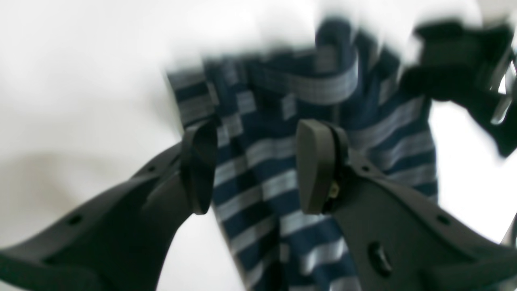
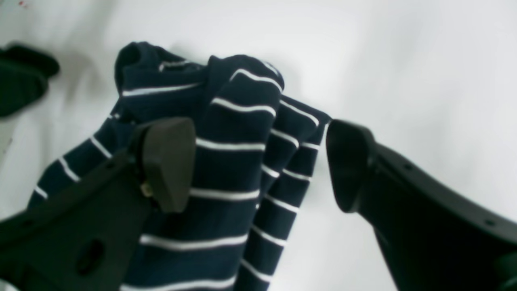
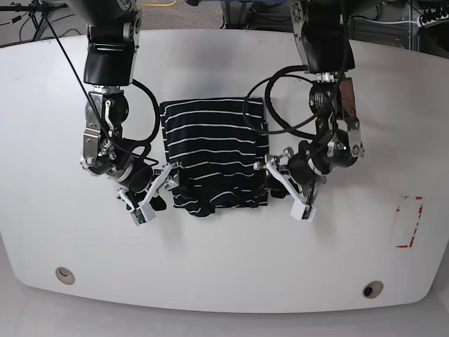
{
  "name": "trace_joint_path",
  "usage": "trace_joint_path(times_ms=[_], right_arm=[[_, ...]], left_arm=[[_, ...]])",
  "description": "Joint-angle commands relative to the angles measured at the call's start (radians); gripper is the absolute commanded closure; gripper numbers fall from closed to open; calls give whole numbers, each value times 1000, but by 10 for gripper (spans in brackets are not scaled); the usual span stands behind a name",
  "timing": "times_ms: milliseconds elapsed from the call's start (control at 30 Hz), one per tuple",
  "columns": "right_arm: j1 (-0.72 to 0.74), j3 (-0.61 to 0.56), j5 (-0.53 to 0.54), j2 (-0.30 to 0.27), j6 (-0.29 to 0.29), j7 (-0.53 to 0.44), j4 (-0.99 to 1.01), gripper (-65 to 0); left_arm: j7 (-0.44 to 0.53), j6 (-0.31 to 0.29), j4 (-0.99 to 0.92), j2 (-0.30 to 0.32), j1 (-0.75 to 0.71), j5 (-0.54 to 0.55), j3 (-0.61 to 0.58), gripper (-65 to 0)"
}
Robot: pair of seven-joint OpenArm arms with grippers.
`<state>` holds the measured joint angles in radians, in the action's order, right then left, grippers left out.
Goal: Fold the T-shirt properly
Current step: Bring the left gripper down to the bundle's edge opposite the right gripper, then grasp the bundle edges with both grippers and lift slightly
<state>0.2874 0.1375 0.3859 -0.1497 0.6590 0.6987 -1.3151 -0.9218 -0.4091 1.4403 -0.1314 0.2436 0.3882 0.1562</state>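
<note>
The T-shirt (image 3: 214,151) is dark navy with thin white stripes and lies folded into a rough rectangle in the middle of the white table (image 3: 224,281). Its near edge is bunched and rumpled. My left gripper (image 3: 269,175) is at the shirt's near right corner. In the left wrist view it (image 1: 258,167) is open, with blurred striped fabric (image 1: 262,194) between the fingers. My right gripper (image 3: 168,180) is at the near left corner. In the right wrist view it (image 2: 258,163) is open, and a bunched fold of the shirt (image 2: 230,169) lies below its left finger (image 2: 169,161).
A red outlined mark (image 3: 408,222) is on the table at the right. Two round holes (image 3: 64,274) (image 3: 372,288) sit near the front edge. Black cables (image 3: 280,119) loop beside each arm. The other gripper shows in each wrist view (image 1: 464,68) (image 2: 20,76).
</note>
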Motion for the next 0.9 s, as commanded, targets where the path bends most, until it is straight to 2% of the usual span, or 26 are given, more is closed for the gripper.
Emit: trace_joint_path(times_ms=[0,67,567,767,867], right_arm=[[46,0,23,-6,9,-50,38,-487],[60,0,25,-6,9,-66,70,-487],[68,0,23,22,9,-89,113,-484],[65,0,25,25,9,-89,113,-477],[65,0,23,32,9,-89,113,-411]], left_arm=[[48,40,-39,0,56,19,-4,-300],[79,57,-79,11,82,24,-4,-301],[246,54,-434,6,191,27,-11,-296],[252,52,-442,-1,191,27,-11,-169],[255,52,-444,-7,191,27,-11,-124]])
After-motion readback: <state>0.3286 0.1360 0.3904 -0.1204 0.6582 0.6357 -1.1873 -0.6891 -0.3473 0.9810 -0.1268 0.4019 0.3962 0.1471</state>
